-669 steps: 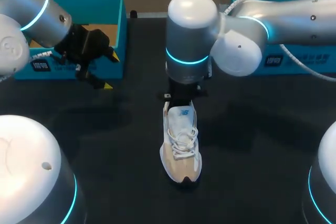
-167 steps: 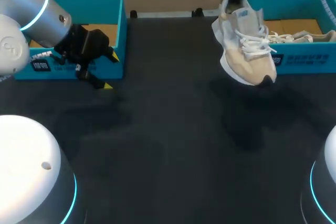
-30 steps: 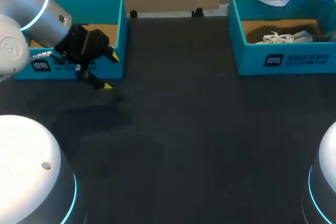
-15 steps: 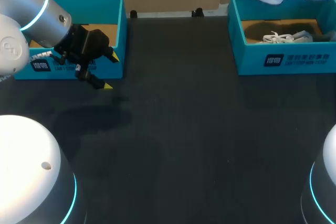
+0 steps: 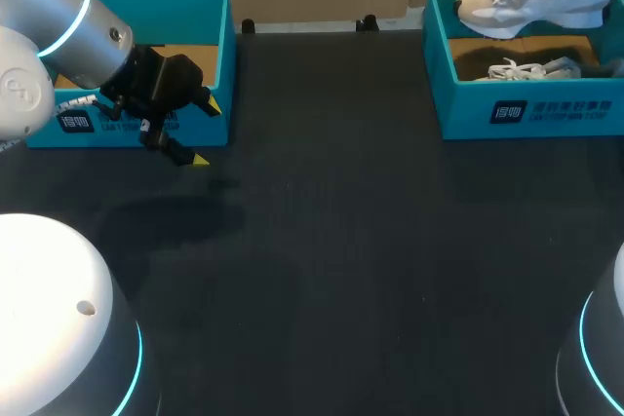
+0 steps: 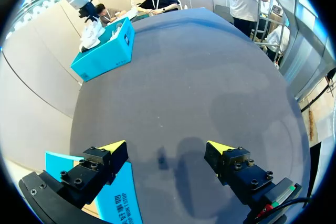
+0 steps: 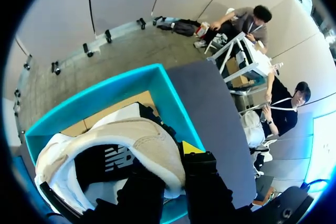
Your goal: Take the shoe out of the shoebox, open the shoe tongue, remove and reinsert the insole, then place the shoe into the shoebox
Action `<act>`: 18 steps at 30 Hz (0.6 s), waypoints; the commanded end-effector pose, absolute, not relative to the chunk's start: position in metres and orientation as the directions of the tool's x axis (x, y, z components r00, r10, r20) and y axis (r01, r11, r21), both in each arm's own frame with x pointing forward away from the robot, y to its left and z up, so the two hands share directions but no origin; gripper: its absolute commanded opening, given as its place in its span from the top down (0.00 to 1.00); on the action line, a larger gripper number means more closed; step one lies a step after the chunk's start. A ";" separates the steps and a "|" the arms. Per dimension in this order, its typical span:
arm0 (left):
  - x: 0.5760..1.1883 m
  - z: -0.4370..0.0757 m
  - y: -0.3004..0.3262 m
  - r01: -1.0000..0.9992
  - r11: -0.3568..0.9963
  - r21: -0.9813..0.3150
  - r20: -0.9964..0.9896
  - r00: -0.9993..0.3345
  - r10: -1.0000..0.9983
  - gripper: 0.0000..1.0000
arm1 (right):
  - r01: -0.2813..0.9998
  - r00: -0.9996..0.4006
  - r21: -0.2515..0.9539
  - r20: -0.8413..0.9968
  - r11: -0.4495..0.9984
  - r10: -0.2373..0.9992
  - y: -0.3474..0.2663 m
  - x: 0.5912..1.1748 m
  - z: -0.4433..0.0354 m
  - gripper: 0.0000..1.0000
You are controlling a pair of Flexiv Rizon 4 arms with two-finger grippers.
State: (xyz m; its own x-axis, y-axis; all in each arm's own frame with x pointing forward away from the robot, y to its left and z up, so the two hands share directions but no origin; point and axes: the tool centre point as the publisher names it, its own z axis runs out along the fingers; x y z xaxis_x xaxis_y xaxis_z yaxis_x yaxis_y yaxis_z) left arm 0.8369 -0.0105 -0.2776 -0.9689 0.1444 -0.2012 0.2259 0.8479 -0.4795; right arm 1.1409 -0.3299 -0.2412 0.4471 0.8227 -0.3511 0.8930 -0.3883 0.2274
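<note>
A beige and white shoe (image 5: 526,2) hangs on its side just above the right teal shoebox (image 5: 526,109), toe pointing left. My right gripper (image 7: 168,156) is shut on its heel collar. In the right wrist view the shoe (image 7: 121,135) hangs over the box's cardboard floor, inside the teal walls (image 7: 105,93). A second shoe (image 5: 531,70) lies in that box. My left gripper (image 5: 200,129) stands open and empty at the front corner of the left teal shoebox (image 5: 210,26). In the left wrist view its fingers (image 6: 113,148) spread wide over bare table, with the shoe (image 6: 94,30) far ahead.
The left shoebox shows only a cardboard floor. A wide stretch of dark table (image 5: 322,241) lies between the two boxes. The rounded white bases of my arms (image 5: 58,319) fill the near corners.
The shoe has come up and shifted right over the right shoebox, carried by the right gripper. The left arm has kept still.
</note>
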 end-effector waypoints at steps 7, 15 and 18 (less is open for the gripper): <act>0.836 -0.278 -0.010 0.226 0.849 -0.477 -0.202 -0.969 0.145 0.00 | 0.885 0.463 0.228 -0.351 -0.405 0.814 -0.332 1.147 -0.272 1.00; 0.836 -0.278 -0.010 0.226 0.849 -0.477 -0.202 -0.969 0.145 0.00 | 0.881 0.471 0.239 -0.362 -0.409 0.804 -0.333 1.148 -0.295 1.00; 0.836 -0.278 -0.010 0.226 0.849 -0.477 -0.202 -0.969 0.145 0.00 | 0.880 0.474 0.234 -0.364 -0.414 0.801 -0.334 1.149 -0.302 1.00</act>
State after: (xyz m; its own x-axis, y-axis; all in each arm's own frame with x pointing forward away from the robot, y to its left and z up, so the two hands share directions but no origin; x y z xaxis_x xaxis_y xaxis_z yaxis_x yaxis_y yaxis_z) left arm 0.8370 -0.0104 -0.2776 -0.9689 0.1443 -0.2012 0.2258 0.8480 -0.4795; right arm 1.1435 -0.3326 -0.2959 0.4745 0.8025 -0.3618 0.8791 -0.4114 0.2407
